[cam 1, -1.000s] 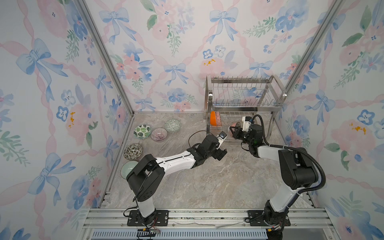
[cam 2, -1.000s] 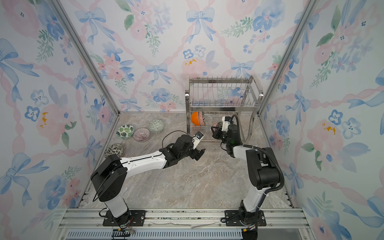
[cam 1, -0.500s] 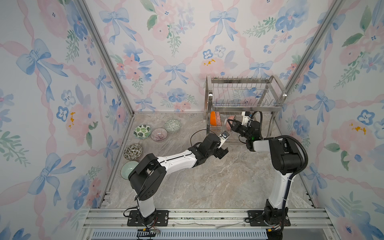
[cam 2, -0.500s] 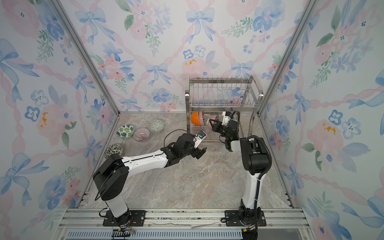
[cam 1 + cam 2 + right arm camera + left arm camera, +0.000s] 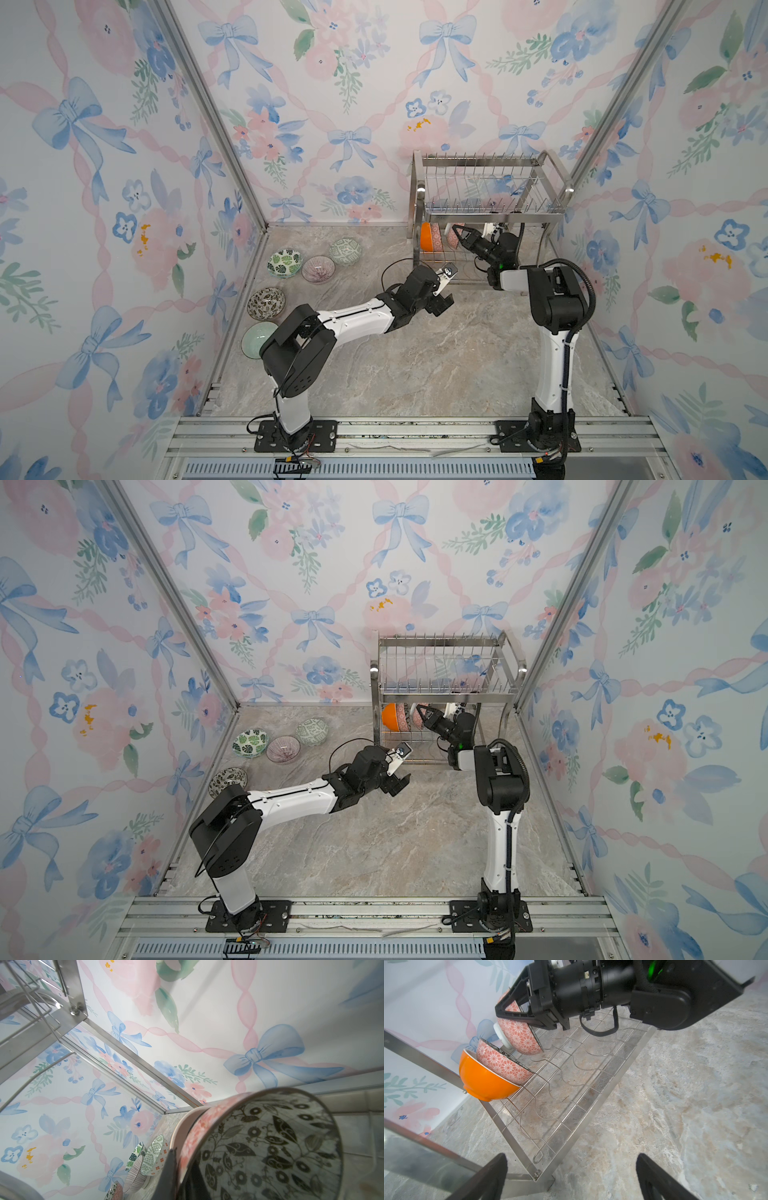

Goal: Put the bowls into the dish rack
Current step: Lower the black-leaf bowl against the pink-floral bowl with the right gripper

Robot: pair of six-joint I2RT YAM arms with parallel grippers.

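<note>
Right gripper (image 5: 500, 1009) is inside the lower tier of the dish rack (image 5: 490, 216). Its jaws are clamped on the rim of a coral-patterned bowl (image 5: 519, 1036) with dark leaves inside, one finger outside the wall and one inside. This bowl is held on edge and tilted, with its white foot just beside the rim of a second coral bowl (image 5: 500, 1064). Whether its lower rim touches the wire cannot be told.

That second coral bowl stands on edge, nested into an orange bowl (image 5: 483, 1080) at the rack's left end. Both lean on the wire prongs.

Left gripper (image 5: 571, 1178) has its jaws spread wide with nothing between them. It hangs over the marble table (image 5: 415, 353), just in front of the rack's lower tier.

Five bowls sit upright on the table by the left wall, well apart from the rack:
- Toward the back are a green-leaf bowl (image 5: 284, 262), a purple-lined bowl (image 5: 318, 269) and a green geometric bowl (image 5: 345, 251).
- Nearer the front is a dark-leaf bowl (image 5: 266, 303).
- Nearest is a pale green bowl (image 5: 254, 338), partly hidden by the left arm.
</note>
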